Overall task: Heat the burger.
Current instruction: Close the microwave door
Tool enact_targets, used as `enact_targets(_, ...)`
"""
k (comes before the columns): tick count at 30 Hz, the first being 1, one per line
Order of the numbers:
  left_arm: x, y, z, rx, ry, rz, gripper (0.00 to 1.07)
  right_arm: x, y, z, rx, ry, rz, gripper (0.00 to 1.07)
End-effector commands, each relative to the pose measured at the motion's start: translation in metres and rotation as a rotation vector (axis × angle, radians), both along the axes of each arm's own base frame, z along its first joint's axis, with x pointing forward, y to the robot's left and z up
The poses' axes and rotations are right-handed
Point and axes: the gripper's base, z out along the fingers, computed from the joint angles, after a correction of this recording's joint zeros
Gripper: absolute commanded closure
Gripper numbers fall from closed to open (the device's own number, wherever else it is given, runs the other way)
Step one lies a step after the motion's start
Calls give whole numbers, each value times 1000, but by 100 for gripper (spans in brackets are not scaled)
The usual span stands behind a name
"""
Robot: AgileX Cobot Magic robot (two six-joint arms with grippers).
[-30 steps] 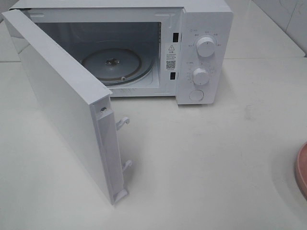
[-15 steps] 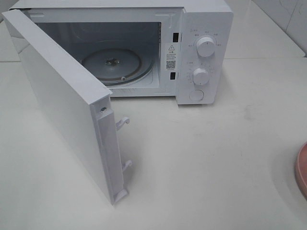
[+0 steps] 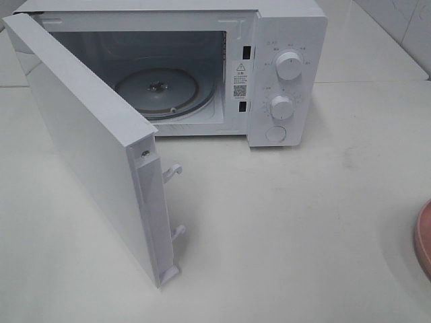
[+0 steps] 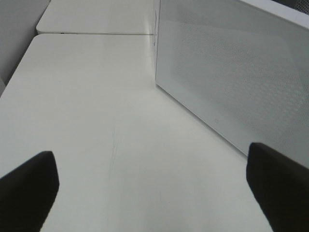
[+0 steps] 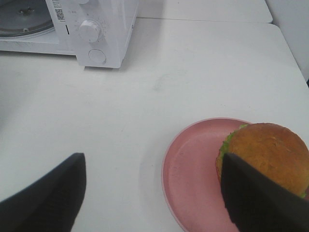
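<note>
burger point(image 5: 263, 152) on pink plate point(image 5: 188, 179)

In the high view only a sliver of the pink plate point(image 3: 424, 237) shows, cut by the right edge, and neither gripper appears. In the right wrist view a dark fingertip point(image 5: 263, 200) hides part of the burger point(image 5: 263, 152). The microwave point(image 3: 286, 67) dial markings are too small to read.

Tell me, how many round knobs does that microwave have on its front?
2. The upper knob sits near the top of the microwave's control panel; the lower knob is right beneath it. Under both is a flat round button, not a knob.
</note>
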Motion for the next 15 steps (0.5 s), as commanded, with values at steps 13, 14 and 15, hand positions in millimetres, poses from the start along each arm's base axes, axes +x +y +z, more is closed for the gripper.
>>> enact_targets(13, 75, 1, 21, -53, -13, 23, 55, -4, 0, -1, 1, -34, -2, 32)
enact_targets(14, 89, 2, 18, -55, 14, 30, 72, -4, 0, -1, 1, -34, -2, 32)
enact_targets(15, 89, 2, 18, -55, 14, 30, 72, -4, 0, -1, 1, -34, -2, 32)
